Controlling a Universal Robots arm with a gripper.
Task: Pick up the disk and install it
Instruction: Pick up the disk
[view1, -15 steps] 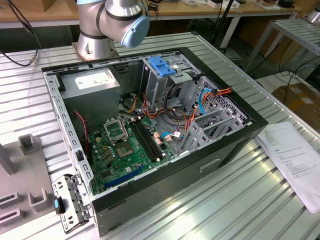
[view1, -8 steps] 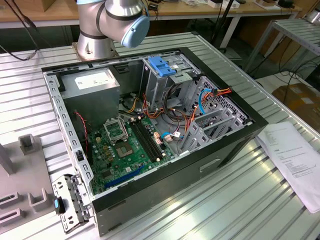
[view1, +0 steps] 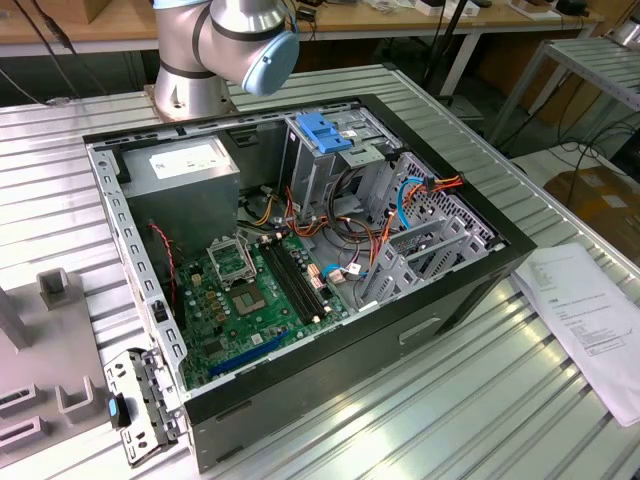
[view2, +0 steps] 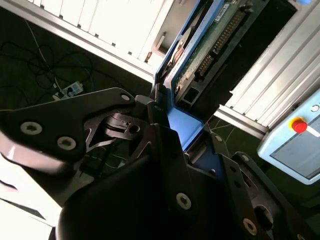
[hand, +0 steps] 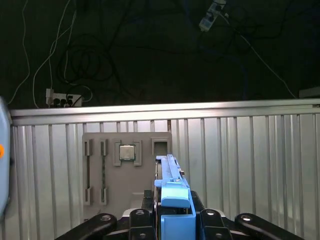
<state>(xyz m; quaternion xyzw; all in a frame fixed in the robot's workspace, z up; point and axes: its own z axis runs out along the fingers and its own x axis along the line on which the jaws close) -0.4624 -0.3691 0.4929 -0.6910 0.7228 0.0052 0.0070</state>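
In both wrist views my gripper (hand: 172, 222) is shut on the disk (hand: 171, 192), held on edge between the black fingers (view2: 160, 125). Its bright blue carrier rail (view2: 184, 125) sits right at the fingers. In the second wrist view the disk's green circuit-board side (view2: 215, 37) extends away from the gripper (view2: 175, 132). The first wrist view has the disk above the ribbed metal table (hand: 240, 165), in front of a grey fixture plate (hand: 105, 170). The exterior view shows the open computer case (view1: 300, 260) with its metal drive cage (view1: 330, 160) and blue handle (view1: 325, 130).
The arm's base (view1: 215, 50) stands behind the case. A grey fixture (view1: 40, 360) lies at the exterior view's left and a paper sheet (view1: 590, 315) at its right. A processor chip (hand: 126, 152) sits on the fixture plate. Cables lie on the dark floor (hand: 75, 75) past the table edge.
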